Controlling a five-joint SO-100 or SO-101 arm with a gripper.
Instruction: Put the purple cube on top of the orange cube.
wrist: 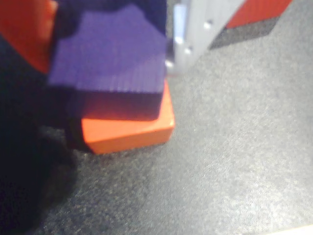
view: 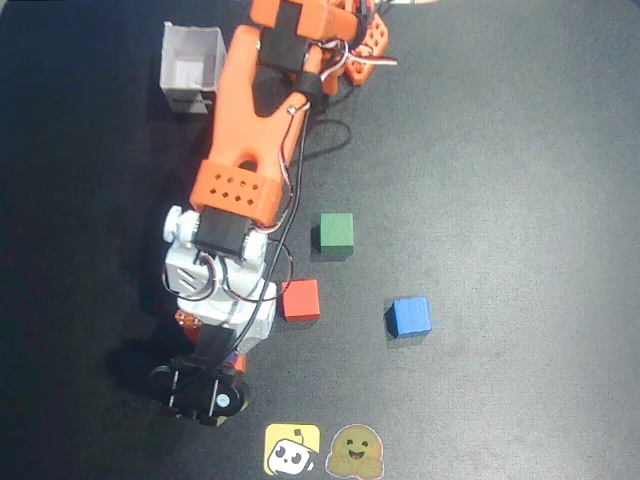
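Placing step, by the look of it: centre-left of the wrist view, purple cube [wrist: 110,58] resting on orange cube [wrist: 128,131]; jaws' grip impossible to tell; next, releasing cleanly and lifting straight off

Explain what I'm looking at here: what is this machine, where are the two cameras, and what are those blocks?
This is a small orange-and-white robot arm on a dark table, ending in a two-finger gripper. The overhead view looks straight down; the wrist view comes from a camera on the gripper. On the table lie a green cube, a red cube, a blue cube and a white box. Close up, the purple cube sits over the orange cube; whether the fingers grip it is unclear.
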